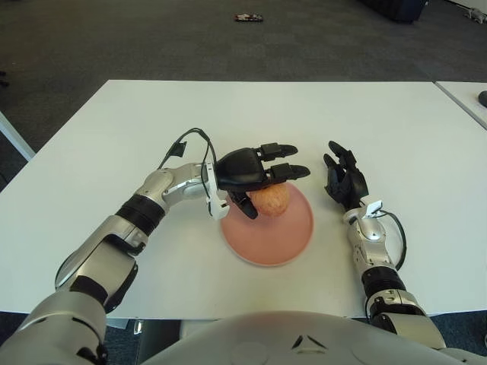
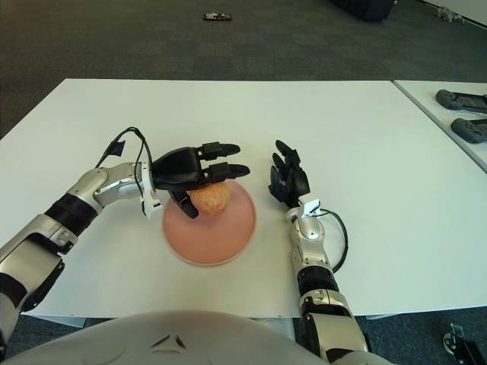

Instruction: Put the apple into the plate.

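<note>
The apple (image 1: 272, 201), orange-yellow, sits on the far part of the pink plate (image 1: 266, 242) at the middle of the white table. My left hand (image 1: 274, 182) hovers right over it. Its fingers (image 1: 285, 172) stretch out flat above the apple and the thumb hangs at the apple's left side, so the hand is open and no grip shows. My right hand (image 1: 344, 181) shows to the right of the plate with its fingers spread, holding nothing.
The white table (image 1: 114, 137) reaches well beyond the plate on all sides. A second table at the right edge carries black controllers (image 2: 460, 99). A small dark object (image 1: 248, 17) lies on the carpet far behind.
</note>
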`<state>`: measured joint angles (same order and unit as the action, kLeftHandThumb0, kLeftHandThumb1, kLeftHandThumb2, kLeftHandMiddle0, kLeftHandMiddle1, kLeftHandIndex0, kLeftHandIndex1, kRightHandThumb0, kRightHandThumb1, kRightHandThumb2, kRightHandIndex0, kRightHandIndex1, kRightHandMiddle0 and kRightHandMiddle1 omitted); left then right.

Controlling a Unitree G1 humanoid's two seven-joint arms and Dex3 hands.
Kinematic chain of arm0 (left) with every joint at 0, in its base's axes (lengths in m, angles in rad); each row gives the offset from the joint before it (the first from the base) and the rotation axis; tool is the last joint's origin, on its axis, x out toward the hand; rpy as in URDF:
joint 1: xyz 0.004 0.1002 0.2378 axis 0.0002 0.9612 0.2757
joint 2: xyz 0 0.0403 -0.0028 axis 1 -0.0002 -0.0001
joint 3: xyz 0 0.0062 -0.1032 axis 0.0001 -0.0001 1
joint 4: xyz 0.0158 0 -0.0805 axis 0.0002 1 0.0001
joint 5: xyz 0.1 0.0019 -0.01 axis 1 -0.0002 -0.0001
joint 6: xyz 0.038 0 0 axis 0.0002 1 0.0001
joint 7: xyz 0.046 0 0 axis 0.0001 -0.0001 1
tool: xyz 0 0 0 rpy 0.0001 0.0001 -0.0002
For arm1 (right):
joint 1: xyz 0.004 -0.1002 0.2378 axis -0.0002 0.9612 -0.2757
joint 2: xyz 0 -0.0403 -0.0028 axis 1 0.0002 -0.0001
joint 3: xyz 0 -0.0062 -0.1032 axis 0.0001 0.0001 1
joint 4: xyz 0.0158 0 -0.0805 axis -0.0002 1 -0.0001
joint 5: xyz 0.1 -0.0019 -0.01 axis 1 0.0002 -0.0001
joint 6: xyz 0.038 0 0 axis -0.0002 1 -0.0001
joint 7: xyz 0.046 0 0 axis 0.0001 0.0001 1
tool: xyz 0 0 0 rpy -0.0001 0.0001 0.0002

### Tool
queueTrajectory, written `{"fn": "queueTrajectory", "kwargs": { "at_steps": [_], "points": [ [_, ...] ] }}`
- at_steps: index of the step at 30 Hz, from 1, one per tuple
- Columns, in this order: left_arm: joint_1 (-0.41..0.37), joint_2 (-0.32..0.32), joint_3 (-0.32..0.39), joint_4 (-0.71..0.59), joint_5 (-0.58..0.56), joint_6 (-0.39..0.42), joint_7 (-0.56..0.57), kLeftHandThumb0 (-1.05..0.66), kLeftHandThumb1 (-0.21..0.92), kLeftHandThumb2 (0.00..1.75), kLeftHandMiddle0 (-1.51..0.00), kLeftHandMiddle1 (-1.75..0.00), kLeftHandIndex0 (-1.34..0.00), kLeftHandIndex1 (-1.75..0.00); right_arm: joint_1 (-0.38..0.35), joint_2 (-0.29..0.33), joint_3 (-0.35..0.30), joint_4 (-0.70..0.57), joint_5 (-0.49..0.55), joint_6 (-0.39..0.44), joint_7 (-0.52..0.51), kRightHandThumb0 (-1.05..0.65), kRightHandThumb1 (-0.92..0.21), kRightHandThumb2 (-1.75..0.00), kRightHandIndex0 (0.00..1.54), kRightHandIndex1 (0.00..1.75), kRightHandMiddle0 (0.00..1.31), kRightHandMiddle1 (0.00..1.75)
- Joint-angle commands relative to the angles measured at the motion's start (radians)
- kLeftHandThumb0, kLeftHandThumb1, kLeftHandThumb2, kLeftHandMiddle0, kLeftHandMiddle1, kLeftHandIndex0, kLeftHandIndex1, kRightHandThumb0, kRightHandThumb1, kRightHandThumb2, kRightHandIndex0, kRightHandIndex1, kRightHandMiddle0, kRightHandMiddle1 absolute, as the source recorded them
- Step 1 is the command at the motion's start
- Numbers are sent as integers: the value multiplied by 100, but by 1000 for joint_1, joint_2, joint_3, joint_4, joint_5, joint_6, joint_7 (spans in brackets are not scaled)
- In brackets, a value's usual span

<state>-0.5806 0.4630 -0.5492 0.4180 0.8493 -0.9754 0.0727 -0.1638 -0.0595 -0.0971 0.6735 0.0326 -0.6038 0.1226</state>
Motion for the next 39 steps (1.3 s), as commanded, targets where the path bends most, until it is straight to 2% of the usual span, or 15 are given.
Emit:
{"fn": "queueTrajectory", "kwargs": {
  "at_steps": [1,9,20,31,39],
  "points": [
    [-14,14,20,-16,-10,-1,-8,-105,92,59,0,0,0,0,86,4,13,58,-14,6,4,-69,-92,-87,24,0,0,38],
    [-13,17,24,-24,-35,-1,-32,-105,92,56,0,0,0,0,87,5,8,50,25,33,39,-70,-92,-86,23,0,0,37],
    [-8,16,32,-29,-85,2,-89,-105,92,51,0,0,0,0,90,0,11,46,27,35,43,-71,-92,-86,22,0,0,33],
    [-2,17,44,-44,-96,10,-126,-105,92,48,0,0,0,0,90,4,3,44,58,47,70,-68,-92,-83,24,1,0,42],
    [1,14,54,-40,-83,11,-111,-105,92,51,0,0,0,0,84,1,3,58,52,44,62,-69,-92,-83,23,0,0,46]
  ]
}}
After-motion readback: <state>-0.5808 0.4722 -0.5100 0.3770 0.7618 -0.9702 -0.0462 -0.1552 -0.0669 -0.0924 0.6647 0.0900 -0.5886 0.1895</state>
